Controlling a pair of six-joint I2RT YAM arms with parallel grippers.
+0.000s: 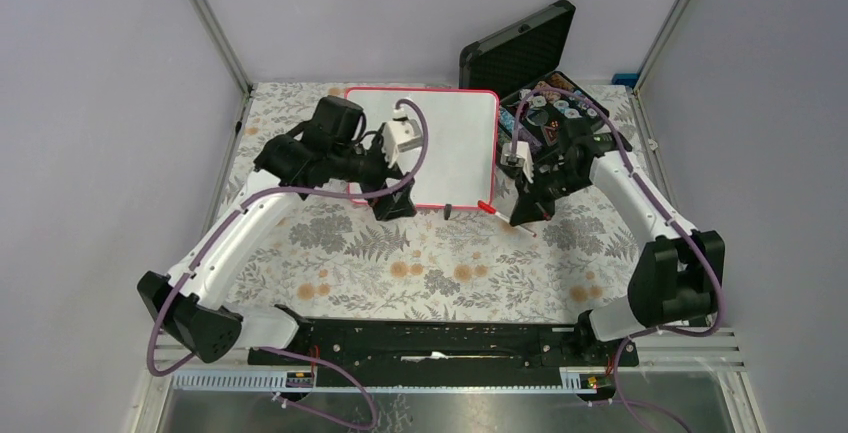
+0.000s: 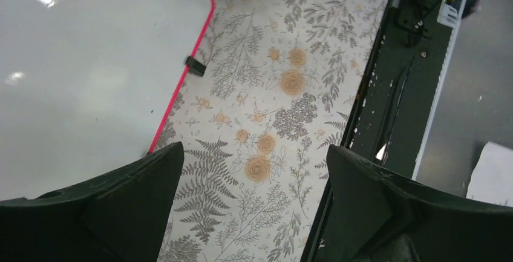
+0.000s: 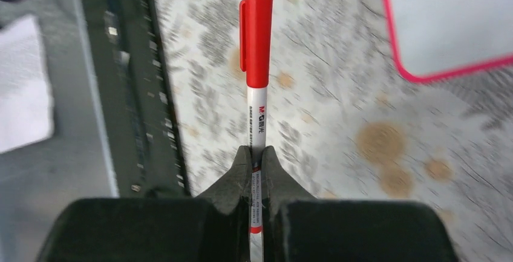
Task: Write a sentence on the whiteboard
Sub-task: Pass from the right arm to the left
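Observation:
The whiteboard (image 1: pixel 440 138) lies flat at the back middle of the floral cloth, and its surface is blank; no sentence shows. My left gripper (image 1: pixel 393 201) hovers open and empty over the board's near left edge. The left wrist view shows the board (image 2: pixel 91 74) and one black foot (image 2: pixel 195 65). My right gripper (image 1: pixel 522 215) is shut on a white marker whose red cap (image 1: pixel 487 207) is on, just off the board's near right corner. The right wrist view shows the marker (image 3: pixel 256 74) sticking out past the fingertips (image 3: pixel 242 168), with the board's corner (image 3: pixel 447 20) beyond.
An open black foam-lined case (image 1: pixel 520 45) with small items (image 1: pixel 560 105) stands at the back right, beside the board. A black rail (image 1: pixel 430 338) runs along the near edge. White paper (image 3: pixel 24 86) lies beyond the rail. Frame posts stand at the back corners.

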